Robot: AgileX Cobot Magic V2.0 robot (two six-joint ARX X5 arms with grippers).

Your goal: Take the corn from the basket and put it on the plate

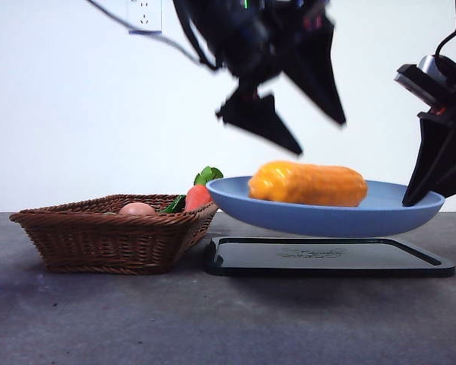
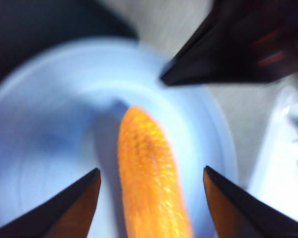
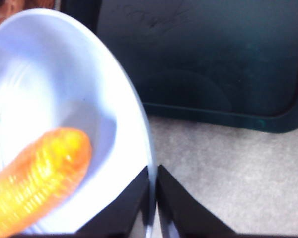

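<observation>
Corn (image 1: 308, 183) lies on plate (image 1: 327, 215). Right end effector (image 3: 153, 196) grips the plate rim, holding it above the tray (image 1: 328, 255). Left end effector (image 2: 151, 198), released, hovers over the corn.

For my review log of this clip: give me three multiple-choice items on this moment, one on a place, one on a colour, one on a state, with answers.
1. Where is the corn?
A. in the basket
B. on the plate
C. on the tray

2. What colour is the plate?
A. light blue
B. green
C. red

3. What is the right pincer doing?
A. hanging open, apart from everything
B. shut on the corn
C. shut on the plate's rim

Answers: 1 B, the cob lies inside the plate in all views. 2 A, it shows pale blue throughout. 3 C, the right wrist view shows its jaws clamping the rim, with the plate held above the tray; the left pincer is open over the corn.
</observation>
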